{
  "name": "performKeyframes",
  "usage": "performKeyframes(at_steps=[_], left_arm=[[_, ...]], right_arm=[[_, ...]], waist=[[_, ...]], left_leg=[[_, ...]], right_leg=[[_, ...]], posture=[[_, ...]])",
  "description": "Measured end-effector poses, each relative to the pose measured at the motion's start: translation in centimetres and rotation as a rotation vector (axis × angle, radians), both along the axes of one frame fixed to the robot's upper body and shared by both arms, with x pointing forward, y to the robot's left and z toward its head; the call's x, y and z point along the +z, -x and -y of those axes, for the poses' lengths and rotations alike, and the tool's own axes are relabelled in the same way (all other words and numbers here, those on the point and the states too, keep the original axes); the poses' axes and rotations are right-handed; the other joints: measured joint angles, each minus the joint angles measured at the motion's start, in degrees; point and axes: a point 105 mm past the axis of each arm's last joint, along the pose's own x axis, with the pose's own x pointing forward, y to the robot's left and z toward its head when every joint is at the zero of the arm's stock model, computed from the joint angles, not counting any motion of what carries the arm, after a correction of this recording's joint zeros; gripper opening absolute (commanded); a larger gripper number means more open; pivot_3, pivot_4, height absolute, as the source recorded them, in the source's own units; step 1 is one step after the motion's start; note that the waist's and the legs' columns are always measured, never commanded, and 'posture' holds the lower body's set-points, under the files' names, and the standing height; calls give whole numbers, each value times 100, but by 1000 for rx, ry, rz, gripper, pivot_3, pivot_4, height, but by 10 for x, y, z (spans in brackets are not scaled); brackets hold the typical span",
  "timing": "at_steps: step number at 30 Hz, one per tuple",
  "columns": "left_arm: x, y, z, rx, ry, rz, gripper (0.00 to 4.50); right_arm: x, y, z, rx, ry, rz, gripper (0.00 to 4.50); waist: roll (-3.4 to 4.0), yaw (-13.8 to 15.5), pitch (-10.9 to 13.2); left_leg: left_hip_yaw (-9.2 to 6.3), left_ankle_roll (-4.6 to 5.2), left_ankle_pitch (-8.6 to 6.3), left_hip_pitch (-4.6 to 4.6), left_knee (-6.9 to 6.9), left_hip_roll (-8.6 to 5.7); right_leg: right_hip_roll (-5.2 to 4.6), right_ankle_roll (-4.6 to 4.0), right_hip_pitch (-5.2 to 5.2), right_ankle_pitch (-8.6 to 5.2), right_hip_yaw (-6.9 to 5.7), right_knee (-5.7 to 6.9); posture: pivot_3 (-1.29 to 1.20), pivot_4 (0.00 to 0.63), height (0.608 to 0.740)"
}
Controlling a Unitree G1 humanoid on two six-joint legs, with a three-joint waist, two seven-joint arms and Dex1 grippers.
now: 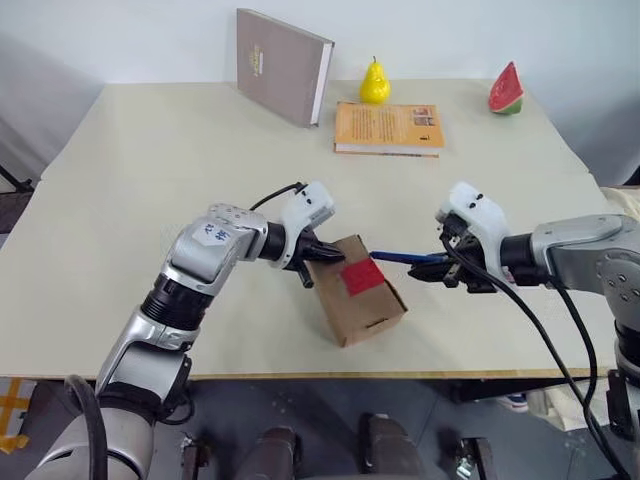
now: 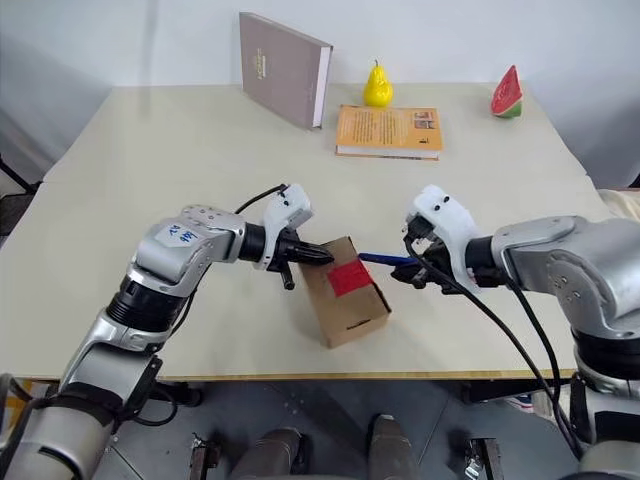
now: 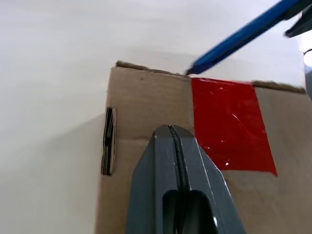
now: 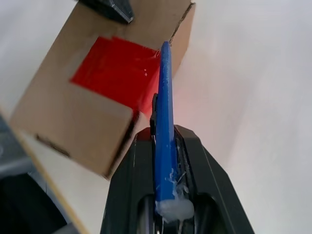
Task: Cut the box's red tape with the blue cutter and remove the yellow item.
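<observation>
Left gripper point(image 1: 312, 262): black fingers clenched together, nothing between them, tips pressed on the far-left part of the top of the small brown corrugated cardboard box point(image 1: 357, 292). Right gripper point(image 1: 447, 268): clamped on the slim blue pen-shaped cutter point(image 1: 408, 257), which points at the box's right edge.

Head views: the box sits tilted near the front edge of the pale beige table point(image 1: 150, 180), between the two grippers. The square red tape patch point(image 1: 363, 276) is on the box's upper face, beside the cutter tip. Blade tip is too small to make out here; can't tell if it touches the box. Well behind the box: an upright grey-brown hardcover book point(image 1: 282, 66), a glossy yellow pear point(image 1: 375, 83), a flat orange-yellow book point(image 1: 389, 128) and a red watermelon slice point(image 1: 507, 90). Box flaps look closed, so its contents are hidden.

Left wrist view: left fingertips point(image 3: 171, 146) are shut in a single seam over the cardboard, just beside the tape's edge. The cutter tip reaches the box's far edge at the corner of the tape; the blade metal is hard to resolve. The box is cut off at the frame bottom and right.

Right wrist view: the cutter runs between the right fingers point(image 4: 131, 165), its rear end hidden by a whitish blob. Its tip lies at the box's top edge next to the tape. The left fingertip shows at the box's far corner, cropped.
</observation>
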Motion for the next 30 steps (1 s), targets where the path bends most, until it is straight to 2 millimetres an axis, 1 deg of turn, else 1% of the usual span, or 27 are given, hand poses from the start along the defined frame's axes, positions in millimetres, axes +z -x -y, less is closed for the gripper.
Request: performKeyframes(at_steps=[3,7,14,18,20,24,27,30], left_arm=[[0,2,-2,-2,-12,-1,0],[1,3,-4,5,-23,-1,0],[4,10,-4,-40,-81,20,0],[5,13,-8,-70,-124,24,0],[5,14,-8,-79,-132,24,0],[9,15,-8,-102,-152,26,0],[9,19,-9,-137,-166,13,0],[8,21,-9,-153,-169,9,0]], right_arm=[[0,8,1,16,-3,3,153],[-2,21,-6,72,-13,-14,153],[-2,15,-10,16,-36,21,153],[8,6,-4,-57,-54,66,153],[10,5,-4,-74,-57,73,153],[9,7,-4,-92,-64,69,153],[8,12,0,-132,-68,61,153],[7,17,-2,-172,-82,39,153]], waist=[[0,-2,0],[0,-14,0],[-1,-3,1],[-1,-4,1],[-1,-2,1],[-1,3,2],[1,28,6],[-1,31,9]], left_leg=[[0,0,0,0,0,1],[0,0,0,0,0,1],[-3,0,0,-2,-1,1],[-3,1,0,-4,-1,1],[-3,1,0,-4,-2,2],[-4,1,0,-8,-2,1],[-7,2,0,-12,-4,1],[-6,3,0,-13,-4,2]], right_leg=[[0,0,0,0,0,1],[-1,0,0,0,1,0],[-4,0,0,0,-1,-3],[-4,-1,0,0,0,-6],[-3,-1,0,0,-1,-6],[-5,-1,0,0,-1,-8],[-7,-1,-1,0,-5,-18],[-6,-1,0,0,-5,-26]], posture=[[0,150,740],[0,150,740],[0,150,740],[0,150,740],[0,150,740],[0,150,740],[0,150,740],[0,150,740]])
